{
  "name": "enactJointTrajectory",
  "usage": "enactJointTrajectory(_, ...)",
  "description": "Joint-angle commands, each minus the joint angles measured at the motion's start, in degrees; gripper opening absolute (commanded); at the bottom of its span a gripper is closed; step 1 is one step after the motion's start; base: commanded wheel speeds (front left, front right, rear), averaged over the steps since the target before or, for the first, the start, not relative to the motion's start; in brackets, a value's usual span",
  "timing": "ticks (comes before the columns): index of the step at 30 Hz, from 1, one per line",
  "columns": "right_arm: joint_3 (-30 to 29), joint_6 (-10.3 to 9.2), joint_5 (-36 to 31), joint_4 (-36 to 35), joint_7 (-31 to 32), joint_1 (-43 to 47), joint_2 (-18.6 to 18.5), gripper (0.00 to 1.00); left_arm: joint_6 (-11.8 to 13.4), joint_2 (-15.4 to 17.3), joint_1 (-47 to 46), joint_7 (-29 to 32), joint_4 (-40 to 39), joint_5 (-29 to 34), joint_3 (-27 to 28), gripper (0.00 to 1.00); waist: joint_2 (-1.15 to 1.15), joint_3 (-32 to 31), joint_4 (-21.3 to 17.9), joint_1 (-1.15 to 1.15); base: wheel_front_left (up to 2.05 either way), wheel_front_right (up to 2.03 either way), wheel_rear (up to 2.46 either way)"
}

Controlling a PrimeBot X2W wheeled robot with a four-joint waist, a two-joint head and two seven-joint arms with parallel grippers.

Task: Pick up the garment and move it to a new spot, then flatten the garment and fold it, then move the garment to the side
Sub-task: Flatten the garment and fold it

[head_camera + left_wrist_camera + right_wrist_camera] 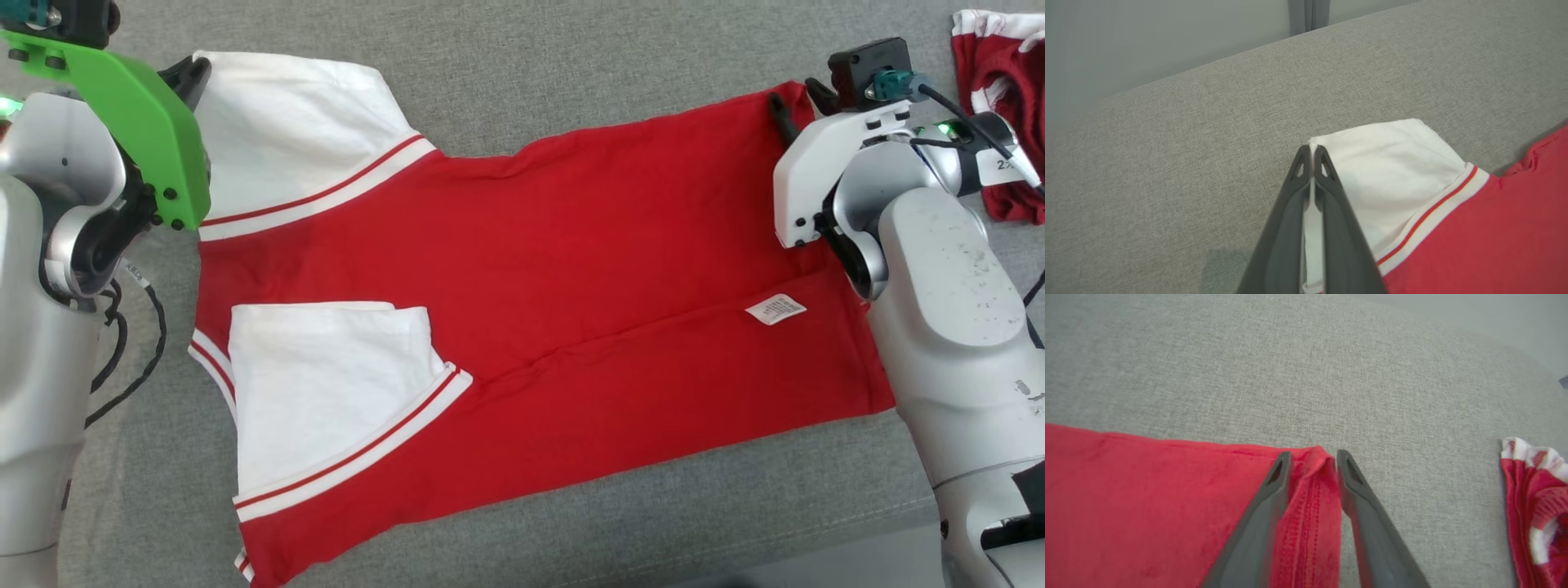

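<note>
Head view: red garment (571,269) spread flat mid-surface on grey cushion (571,65); a crumpled second garment (1000,82) at the far right edge.
Left wrist view: left gripper (1312,152) pressed together, pinching the white sleeve (1392,163) edge.
Right wrist view: right gripper (1312,457) fingers apart, straddling the red hem corner (1310,498).

You have a wide bench (522,65) in front of you, upholstered in a grey, finely woven fabric with a faint heathered fleck. It lies flat and smooth, without seams across the working area. Beyond its far edge, in the left wrist view, stands a plain pale grey wall (1126,41), broken by one darker vertical strip (1306,16). The light is soft and even, and shadows on the fabric are faint.
</note>
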Motion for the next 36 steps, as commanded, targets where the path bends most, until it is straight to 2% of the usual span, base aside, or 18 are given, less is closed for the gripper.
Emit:
enactJointTrajectory(1,-0.3,-0.1,-0.5,0.5,0.4,-0.7,-0.6,0.0,-0.1,-0.1,1.0,-0.9,0.4,-0.5,-0.1,0.0,0.0,-1.3,0.9,0.0,0.0,0.0,0.0)
enactJointTrajectory(6,-1.7,-0.1,-0.8,1.7,-0.6,-0.6,-0.4,0.0,-0.1,-0.6,1.3,-3.4,1.1,-0.8,-0.3,0.0,0.0,-3.1,1.1,0.0,0.0,0.0,0.0)
enactJointTrajectory(13,-3.0,-0.1,-0.2,1.6,-7.0,1.2,0.5,0.0,-0.2,-1.1,2.7,-6.5,0.8,-1.9,-0.8,0.0,0.0,-6.3,1.4,0.0,0.0,0.0,0.0)
enactJointTrajectory(17,-3.3,-0.1,1.2,0.0,-11.3,4.9,0.9,0.0,-0.2,-1.4,7.0,-8.4,-2.0,-4.5,-1.1,0.0,0.0,-8.8,1.7,0.0,0.0,0.0,0.0)
enactJointTrajectory(20,-3.9,-0.1,2.5,-2.8,-13.9,9.3,0.5,0.0,-0.2,-0.8,12.3,-10.3,-5.9,-6.3,-0.3,0.0,0.0,-10.7,2.0,0.0,0.0,0.0,0.0)
enactJointTrajectory(21,-4.8,-0.1,3.6,-6.1,-15.4,14.1,0.0,0.0,0.5,-1.3,18.8,-11.8,-10.6,-8.8,0.8,0.0,0.0,-12.4,2.3,0.0,0.0,0.0,0.0)
enactJointTrajectory(25,-6.4,-0.1,4.7,-11.4,-15.8,21.0,-0.4,0.0,2.1,-1.0,28.4,-13.7,-17.6,-10.3,1.9,0.0,0.0,-14.5,3.1,0.0,0.0,0.0,0.0)
enactJointTrajectory(28,-8.9,-0.1,4.8,-18.4,-14.2,29.5,0.2,0.0,4.7,-2.3,39.5,-15.9,-24.6,-12.4,2.6,0.0,0.0,-16.5,4.2,0.0,0.0,0.0,0.0)
enactJointTrajectory(36,-12.5,-0.1,5.3,-24.6,-10.6,37.9,2.3,0.0,6.4,-5.0,50.1,-19.4,-28.1,-13.8,1.7,0.0,0.0,-17.6,5.4,0.0,0.0,0.0,0.0)
